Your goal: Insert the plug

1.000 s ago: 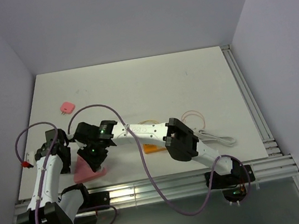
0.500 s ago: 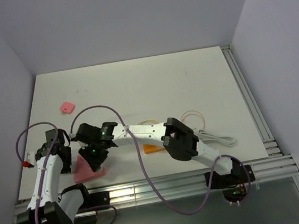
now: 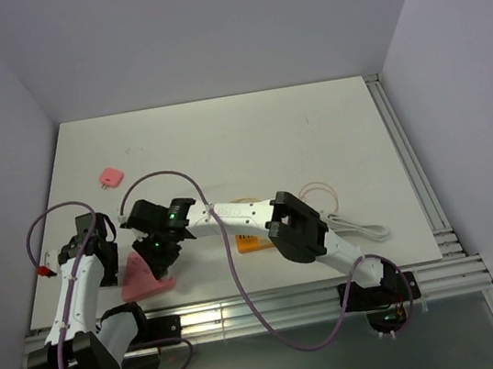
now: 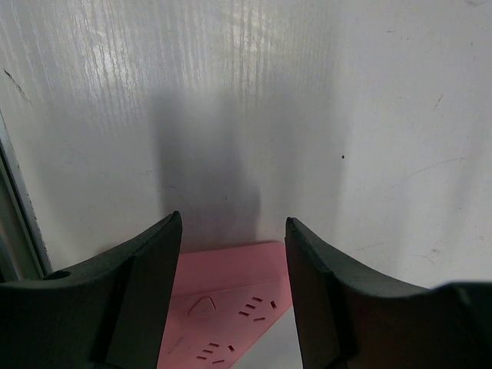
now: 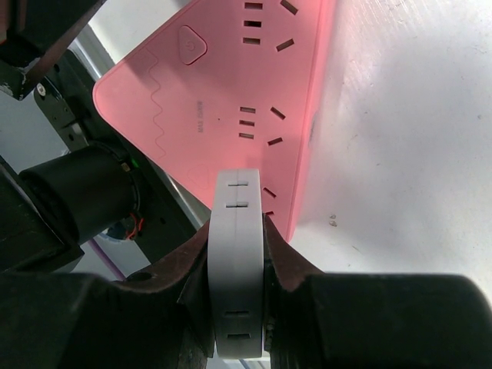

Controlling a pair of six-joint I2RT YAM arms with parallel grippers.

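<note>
A pink triangular power strip (image 3: 139, 285) lies near the table's front left edge. My right gripper (image 3: 158, 251) reaches across and hangs just over it, shut on a white plug (image 5: 237, 261). In the right wrist view the plug's front end stands just off the power strip (image 5: 231, 84), near the sockets along its right edge; its pins are hidden. My left gripper (image 3: 107, 264) sits at the strip's left side. Its jaws (image 4: 233, 223) are part open, with nothing between them.
A small pink item (image 3: 111, 177) lies at the back left. An orange piece (image 3: 251, 244), thin cord loops (image 3: 322, 194) and a white cable (image 3: 360, 226) lie to the right. Aluminium rails run along the near edge (image 3: 247, 310) and the right side (image 3: 411, 169).
The right wrist has shifted slightly over the power strip with the plug still held. The left arm and the strip have stayed put.
</note>
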